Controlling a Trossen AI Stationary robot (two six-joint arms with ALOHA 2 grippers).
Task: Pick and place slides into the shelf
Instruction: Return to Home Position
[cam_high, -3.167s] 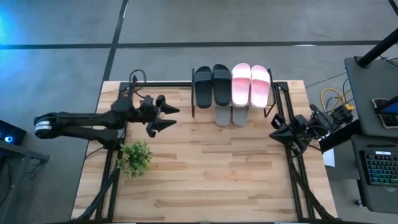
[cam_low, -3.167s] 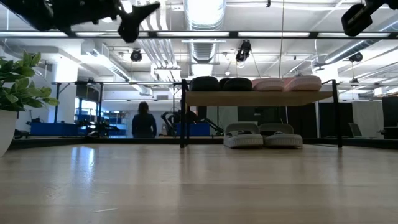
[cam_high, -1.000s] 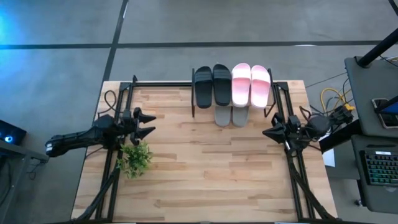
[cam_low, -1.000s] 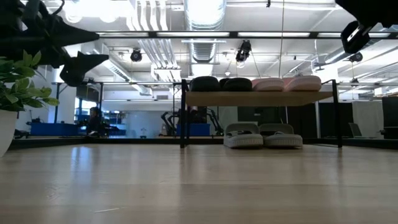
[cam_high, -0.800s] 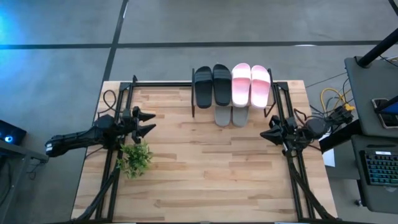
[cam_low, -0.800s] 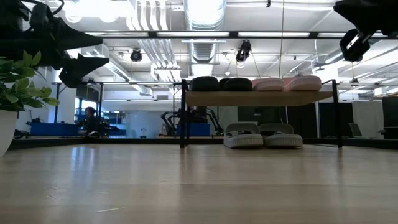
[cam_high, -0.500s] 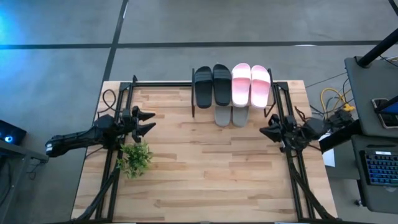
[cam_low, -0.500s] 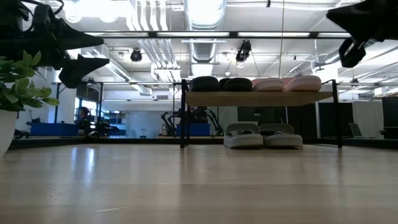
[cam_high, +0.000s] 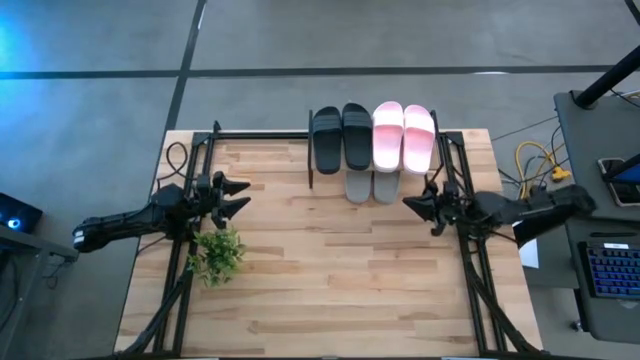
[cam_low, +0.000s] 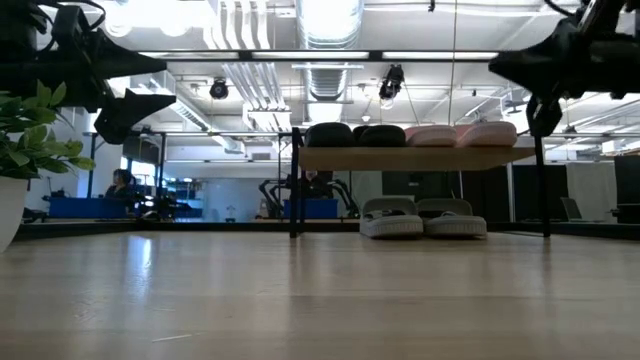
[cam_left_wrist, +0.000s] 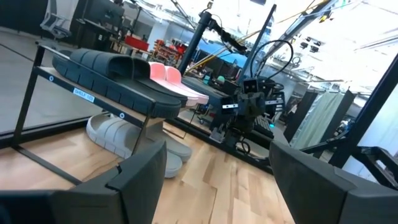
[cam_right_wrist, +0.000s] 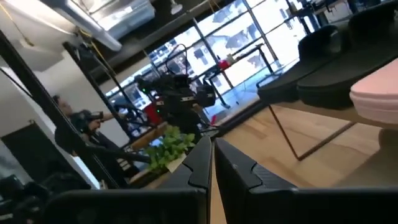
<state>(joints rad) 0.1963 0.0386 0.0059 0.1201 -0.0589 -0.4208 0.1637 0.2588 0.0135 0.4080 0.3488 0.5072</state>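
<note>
A potted plant (cam_high: 215, 254) is standing by the left side of the table (cam_high: 340, 290). Just beyond it the left gripper (cam_high: 245, 194) is hovering empty with fingers spread, and across the table the right gripper (cam_high: 410, 204) is hanging with fingers pressed together. At the far edge, the shelf (cam_low: 420, 158) is carrying black slides (cam_high: 342, 138) and pink slides (cam_high: 404, 136) on top, grey slides (cam_high: 371, 186) sitting underneath.

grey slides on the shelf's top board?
No, the grey slides sit below the shelf board; the black slides and pink slides lie on top.
</note>
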